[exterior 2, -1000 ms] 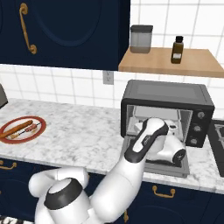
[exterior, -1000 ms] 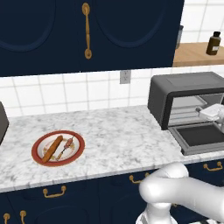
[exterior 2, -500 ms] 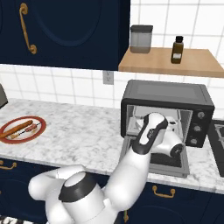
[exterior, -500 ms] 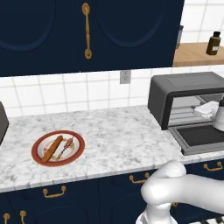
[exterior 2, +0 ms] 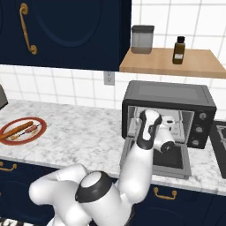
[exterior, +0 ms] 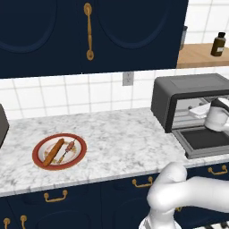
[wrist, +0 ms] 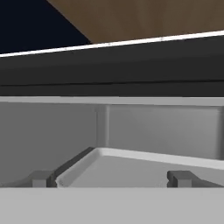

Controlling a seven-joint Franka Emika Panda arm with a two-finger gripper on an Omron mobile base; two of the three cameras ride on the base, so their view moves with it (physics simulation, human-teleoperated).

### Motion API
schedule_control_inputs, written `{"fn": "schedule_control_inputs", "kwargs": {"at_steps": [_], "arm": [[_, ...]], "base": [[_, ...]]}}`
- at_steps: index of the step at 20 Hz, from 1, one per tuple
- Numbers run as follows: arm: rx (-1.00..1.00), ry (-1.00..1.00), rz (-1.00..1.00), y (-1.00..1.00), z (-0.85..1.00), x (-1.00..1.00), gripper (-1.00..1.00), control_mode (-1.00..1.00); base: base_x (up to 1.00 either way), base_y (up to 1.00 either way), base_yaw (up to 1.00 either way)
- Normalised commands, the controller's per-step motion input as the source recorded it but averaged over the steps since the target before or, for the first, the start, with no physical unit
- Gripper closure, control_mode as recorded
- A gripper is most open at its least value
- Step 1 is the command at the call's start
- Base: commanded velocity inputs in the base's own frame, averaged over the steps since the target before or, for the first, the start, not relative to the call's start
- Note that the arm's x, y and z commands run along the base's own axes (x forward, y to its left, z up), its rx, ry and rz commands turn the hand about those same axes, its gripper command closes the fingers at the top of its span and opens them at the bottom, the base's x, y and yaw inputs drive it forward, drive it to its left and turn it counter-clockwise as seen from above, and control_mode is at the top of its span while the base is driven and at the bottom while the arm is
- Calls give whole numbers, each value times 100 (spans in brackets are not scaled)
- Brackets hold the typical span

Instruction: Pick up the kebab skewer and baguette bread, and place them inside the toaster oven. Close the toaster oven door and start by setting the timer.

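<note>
My gripper is spread and empty at the toaster oven, door down; skewer and baguette apparently wait unmoved on the plate.

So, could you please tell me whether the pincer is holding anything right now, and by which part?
Nothing is held: the pincer stands open at the mouth of the toaster oven, with only the oven's inside between its tips.

This is a home kitchen. A marble-look counter runs under navy cabinets with brass handles, backed by white wall tiles with an outlet. A toaster oven stands on it below a wooden shelf with a jar and a bottle.
</note>
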Motion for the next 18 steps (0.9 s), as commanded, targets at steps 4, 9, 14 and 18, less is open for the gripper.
{"fn": "schedule_control_inputs", "kwargs": {"at_steps": [4,9,14,18], "arm": [[0,0,-3,-10,-24,41,-100,-100],[0,0,-1,-2,-29,45,-100,-100],[0,0,0,-7,-17,47,-100,-100],[-1,0,-1,-9,-22,43,-100,-100]], "base": [[0,0,0],[0,0,0],[0,0,0],[0,0,0]]}}
